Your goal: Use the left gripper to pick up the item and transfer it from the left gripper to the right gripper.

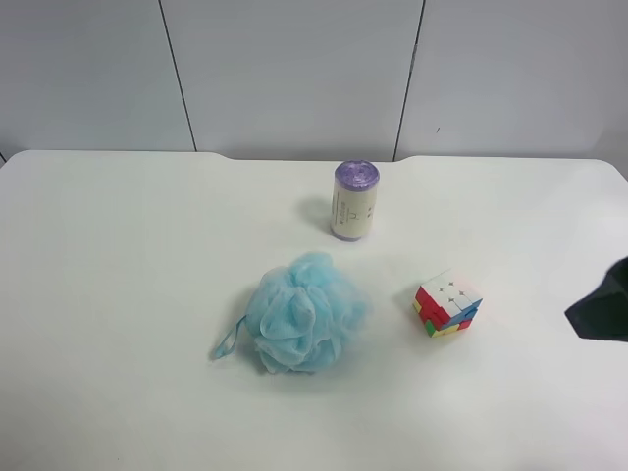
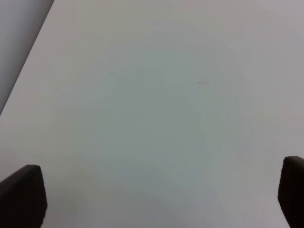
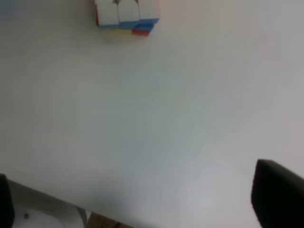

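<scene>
We find the puzzle cube (image 1: 447, 303) resting on the white surface (image 1: 118, 255), untouched, its white face up and red, yellow, green and blue squares along its sides. It sits just to the exterior high view's right of the fluffy light-blue bath pouf (image 1: 302, 312), apart from it, and nearer the camera than the purple-topped roll (image 1: 354, 200), which stands upright toward the wall.

At the exterior high view's right edge a black wedge pokes into sight; the right wrist view looks toward the same cube (image 3: 126, 15) from that side, so we take it, with some caution, to be the right hand (image 1: 601, 306). Its two fingers (only dark tips at the wrist view's corners) stand wide apart, holding nothing.

The left hand (image 2: 156, 199) also shows only two dark fingertips (image 2: 23, 194) at the picture's corners, spread wide over bare surface, with nothing between them.
</scene>
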Tool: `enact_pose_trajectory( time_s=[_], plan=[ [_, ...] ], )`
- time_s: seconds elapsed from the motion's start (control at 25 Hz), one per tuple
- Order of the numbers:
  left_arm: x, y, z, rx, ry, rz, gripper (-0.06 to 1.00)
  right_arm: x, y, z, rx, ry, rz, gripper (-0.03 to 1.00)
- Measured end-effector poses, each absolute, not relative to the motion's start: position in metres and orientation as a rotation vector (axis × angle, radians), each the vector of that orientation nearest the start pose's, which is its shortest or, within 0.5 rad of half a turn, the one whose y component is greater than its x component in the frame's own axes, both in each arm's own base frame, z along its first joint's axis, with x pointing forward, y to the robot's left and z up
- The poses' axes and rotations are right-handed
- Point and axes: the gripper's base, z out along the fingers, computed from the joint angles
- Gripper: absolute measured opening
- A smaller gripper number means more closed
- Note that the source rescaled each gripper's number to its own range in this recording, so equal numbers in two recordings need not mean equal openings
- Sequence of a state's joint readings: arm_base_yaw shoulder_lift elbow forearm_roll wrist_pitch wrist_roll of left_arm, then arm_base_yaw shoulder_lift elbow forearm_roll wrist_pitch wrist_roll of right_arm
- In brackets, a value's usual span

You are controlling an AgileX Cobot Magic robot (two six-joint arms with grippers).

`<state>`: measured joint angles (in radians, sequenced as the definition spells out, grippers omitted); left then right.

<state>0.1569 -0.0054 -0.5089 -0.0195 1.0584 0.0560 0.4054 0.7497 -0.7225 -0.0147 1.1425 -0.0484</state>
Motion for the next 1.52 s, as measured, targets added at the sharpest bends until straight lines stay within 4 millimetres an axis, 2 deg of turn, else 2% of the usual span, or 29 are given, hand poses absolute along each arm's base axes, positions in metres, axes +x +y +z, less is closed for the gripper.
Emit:
enact_pose_trajectory(
  time_s=[0.32, 0.44, 0.64, 1.24, 1.52],
  plan=[
    [-0.006, -0.003, 0.280, -0.101, 2.027, 0.111, 0.99, 0.040, 0.019, 0.286, -0.517, 2.253, 0.210, 1.00],
    [-0.006, -0.003, 0.280, -0.101, 2.027, 0.111, 0.99, 0.023, 0.012, 0.279, -0.499, 2.185, 0.224, 1.00],
    [-0.006, -0.003, 0.280, -0.101, 2.027, 0.111, 0.99, 0.003, 0.003, 0.280, -0.463, 2.053, 0.244, 1.00],
    [-0.006, -0.003, 0.280, -0.101, 2.027, 0.111, 0.99, -0.001, 0.001, 0.280, -0.450, 2.027, 0.242, 1.00],
    [-0.006, -0.003, 0.280, -0.101, 2.027, 0.111, 0.99, -0.002, 0.001, 0.280, -0.234, 2.049, 0.114, 1.00]
  ],
)
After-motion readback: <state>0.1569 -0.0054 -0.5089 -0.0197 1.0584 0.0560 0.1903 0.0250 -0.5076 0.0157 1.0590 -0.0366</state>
